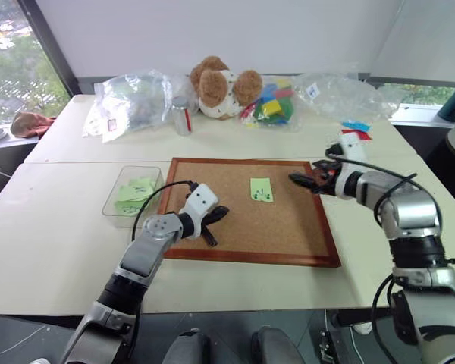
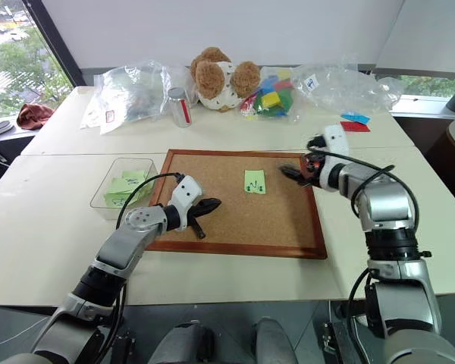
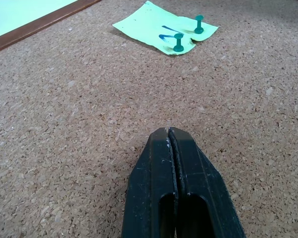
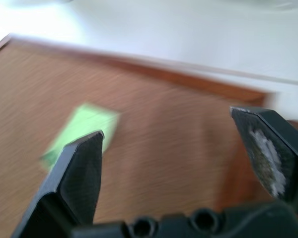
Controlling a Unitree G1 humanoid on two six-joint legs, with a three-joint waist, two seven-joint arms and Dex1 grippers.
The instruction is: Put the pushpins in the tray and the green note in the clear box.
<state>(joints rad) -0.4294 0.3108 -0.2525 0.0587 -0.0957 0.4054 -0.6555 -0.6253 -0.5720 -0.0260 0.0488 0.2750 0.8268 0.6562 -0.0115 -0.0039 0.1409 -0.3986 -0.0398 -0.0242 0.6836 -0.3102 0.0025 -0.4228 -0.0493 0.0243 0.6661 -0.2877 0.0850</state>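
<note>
Far left on my white counter (image 1: 53,227): the clear plastic low-walled box (image 1: 111,206), touching the left edge of the big wood-framed cork board (image 1: 288,227), w/ pale-green paper already lying inside. Next along, my left gripper (image 1: 214,217) hovers low over the cork, fingers (image 3: 159,198) clenched on nothing.

Mid-board, toward the far edge: the small pale-green square paper note (image 1: 262,189), flat, held by two green plastic pushpins (image 3: 179,43). Right of it, near the board's right edge, my right gripper (image 1: 303,180) points at the note w/ fingers spread wide, nothing between them.

Handling, my read: pins are tiny, hard, slick, easy to fumble. I'd pinch each by the head, pull straight off the cork. Note is featherlight and floppy, will tear if dragged while pinned, so pins first. Then take it by a lifted corner or edge; it may slide rather than lift.

Views: the head views give overall layout but show the pins only as dark specks. Left wrist view resolves both pins upright, side by side at one edge of the note, plus blue pen marks. Right wrist view, blurred, gives the open gap. I can't make out the tray.
</note>
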